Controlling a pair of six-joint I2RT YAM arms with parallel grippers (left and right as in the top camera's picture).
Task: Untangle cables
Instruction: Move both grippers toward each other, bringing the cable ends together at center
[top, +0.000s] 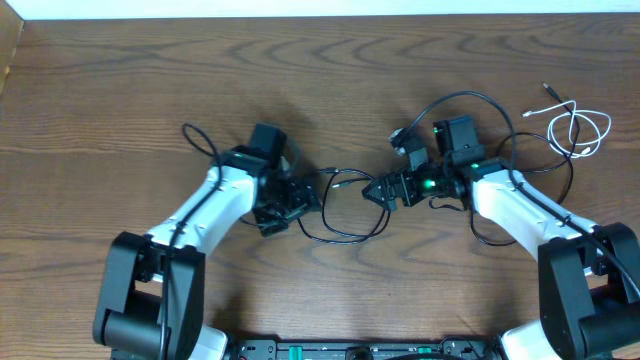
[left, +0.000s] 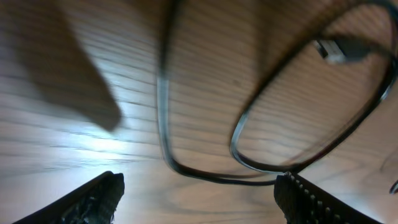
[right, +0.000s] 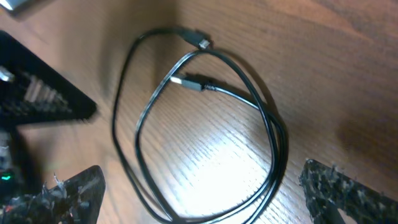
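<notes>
Cables counted: one white cable (top: 578, 128), two black cables (right: 277, 140).
Left pincer (left: 199, 186) and right pincer (right: 205, 186) flank black cable, spread wide, holding nothing.

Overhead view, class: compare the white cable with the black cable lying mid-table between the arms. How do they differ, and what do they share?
Colour: the white cable is pale, the black cable dark. Place: the white cable lies off to the right of the table, the black cable mid-table. Shape: the white cable makes small tight loops, the black cable one wider loop. Both are thin, looped and plug-ended.
</notes>
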